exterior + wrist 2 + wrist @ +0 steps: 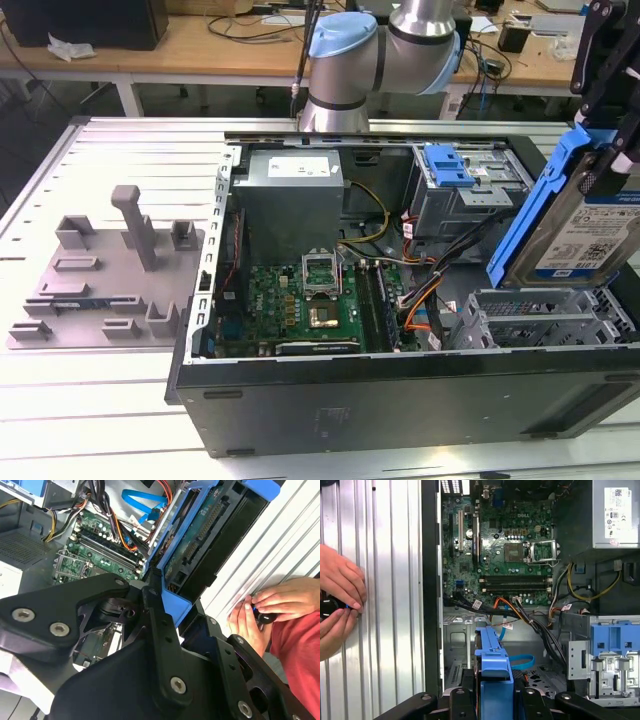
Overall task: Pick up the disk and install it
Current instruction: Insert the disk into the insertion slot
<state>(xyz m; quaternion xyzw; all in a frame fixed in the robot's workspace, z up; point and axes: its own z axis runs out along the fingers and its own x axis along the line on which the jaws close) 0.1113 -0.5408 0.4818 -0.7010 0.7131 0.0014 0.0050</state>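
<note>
The disk (590, 235), in its blue carrier, hangs tilted on edge just above the grey drive cage (540, 318), at the exterior view's right end of the open computer case (400, 400). The gripper (608, 160) is clamped on the disk's upper end. In the second wrist view a person's hands (272, 610) rest on the ribbed table (280, 545) beside the case

All views on motherboard (310, 295) (95, 540) (505, 550) (wrist closer)

The hand (492, 702) is clamped on the disk (590, 225), pointing downward.
</note>
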